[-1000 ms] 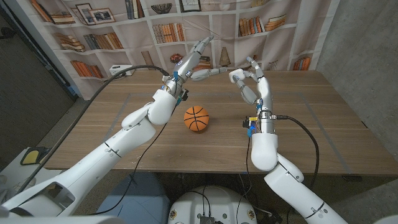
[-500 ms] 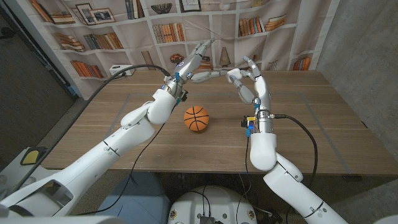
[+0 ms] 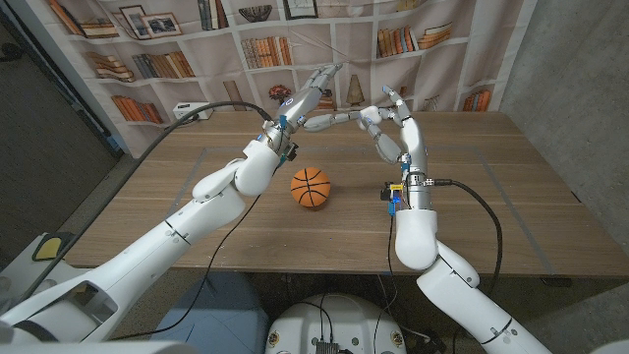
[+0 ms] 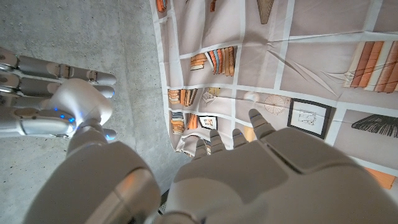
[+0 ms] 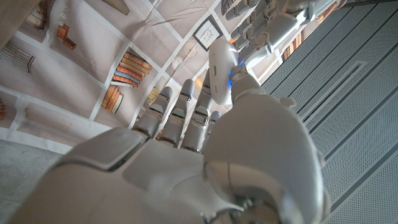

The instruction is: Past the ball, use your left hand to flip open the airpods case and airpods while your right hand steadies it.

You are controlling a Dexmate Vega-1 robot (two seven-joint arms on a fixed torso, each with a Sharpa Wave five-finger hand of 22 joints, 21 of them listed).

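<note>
Both hands met above the table's far edge, past the ball.

The right hand (image 3: 385, 126) gripped the airpods case (image 5: 219, 62); the left hand (image 3: 313, 96) reached toward it, fingers spread. The basketball (image 3: 311, 188) sat mid-table (image 3: 511, 206).

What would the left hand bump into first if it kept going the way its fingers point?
Probably the right hand. The left hand is raised past the ball, and some of its fingers point sideways at the right hand, almost touching. Depth is hard to judge, so it might slip just past.
</note>
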